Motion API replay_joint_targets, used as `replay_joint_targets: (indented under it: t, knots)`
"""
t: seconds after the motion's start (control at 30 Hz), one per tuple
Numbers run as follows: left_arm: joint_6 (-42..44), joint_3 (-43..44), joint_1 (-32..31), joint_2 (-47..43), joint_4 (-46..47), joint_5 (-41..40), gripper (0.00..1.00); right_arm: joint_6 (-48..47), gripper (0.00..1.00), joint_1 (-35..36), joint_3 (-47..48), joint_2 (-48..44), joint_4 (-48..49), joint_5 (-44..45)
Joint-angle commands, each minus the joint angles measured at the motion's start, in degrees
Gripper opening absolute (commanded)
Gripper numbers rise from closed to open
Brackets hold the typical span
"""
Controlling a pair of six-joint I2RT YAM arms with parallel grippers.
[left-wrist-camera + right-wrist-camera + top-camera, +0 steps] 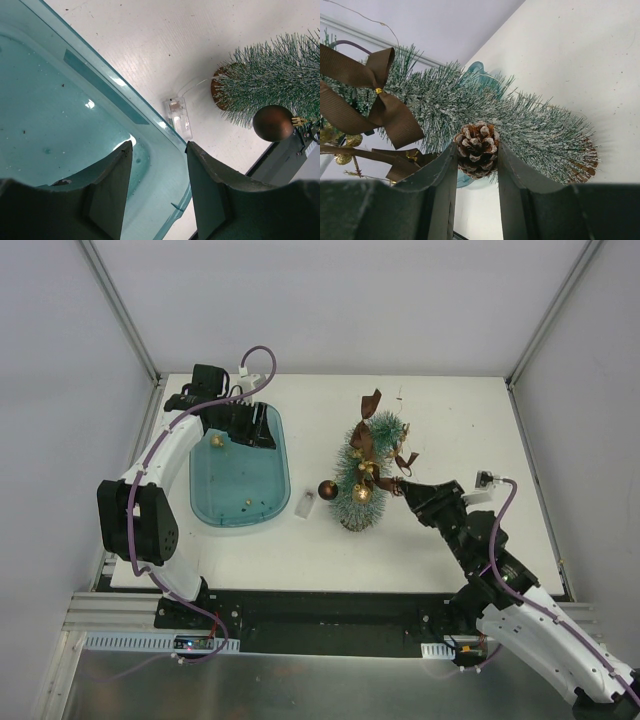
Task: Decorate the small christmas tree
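Beside small christmas tree (352, 472) — right jaws clamp pinecone (476, 149); left jaws over teal tray (255, 480) — parted, empty.

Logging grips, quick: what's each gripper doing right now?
Left gripper: open, empty, above the teal tray.
Right gripper: shut on the pine cone.

You see the small frosted-green bottle-brush christmas tree (350, 476) standing upright on its round brown cork-like base, on the white table (460, 420) a little right of centre. Its bristly branches carry brown ribbon bows (375, 107), small gold ornaments (362, 494) and a brown ball (327, 489) on the left flank. A frosted pine cone (477, 149) seems to touch the lower branches.
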Motion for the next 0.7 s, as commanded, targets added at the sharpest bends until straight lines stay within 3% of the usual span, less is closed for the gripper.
replay_joint_targets:
  t: [0.0,0.27,0.67]
  knots:
    - [-0.90,-0.28,-0.40,-2.63,0.86,-0.28,0.47,-0.70,0.09,-0.23,-0.04,0.42,4.88,-1.73]
    - [-0.72,-0.45,-0.40,-2.63,0.77,-0.72,0.47,-0.17,0.08,-0.23,-1.00,3.14,9.11,-3.75]
    - [-1.25,-0.01,-0.67,-2.54,0.86,-0.37,0.47,0.53,0.08,-0.23,-3.29,1.13,7.97,-3.75]
